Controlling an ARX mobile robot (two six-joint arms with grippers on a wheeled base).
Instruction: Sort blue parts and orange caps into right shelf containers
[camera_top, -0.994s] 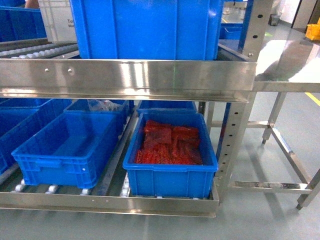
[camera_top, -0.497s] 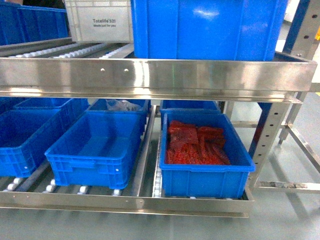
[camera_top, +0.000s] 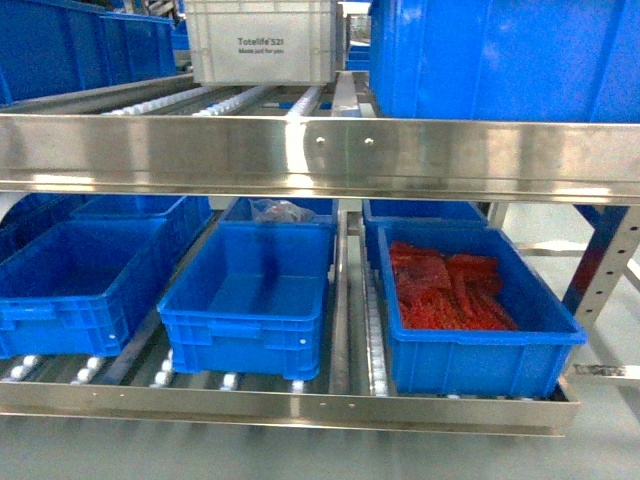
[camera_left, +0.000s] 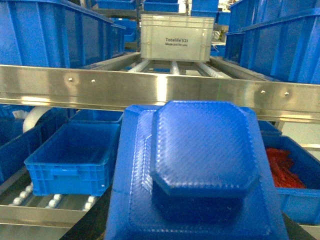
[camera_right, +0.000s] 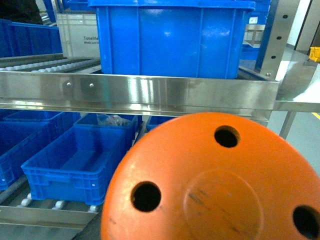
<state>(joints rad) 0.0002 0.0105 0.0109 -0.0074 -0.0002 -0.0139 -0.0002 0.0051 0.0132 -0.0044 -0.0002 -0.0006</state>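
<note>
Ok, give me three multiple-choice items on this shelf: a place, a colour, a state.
1. The blue ribbed plastic crate holding orange-red pieces sits on: A the upper shelf; B the lower shelf, right end; C the floor.
2. The lettered plastic tote on the upper shelf is: A orange; B green; C whitish.
3. The middle front blue plastic crate is: A empty; B lidded; C full of caps.
B: it is lowest and rightmost. C: pale walls, dark lettering. A: its bare bottom shows.

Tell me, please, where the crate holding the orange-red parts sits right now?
In the head view, the crate of orange-red parts sits at the lower shelf's right end, beside an empty blue crate.
</note>
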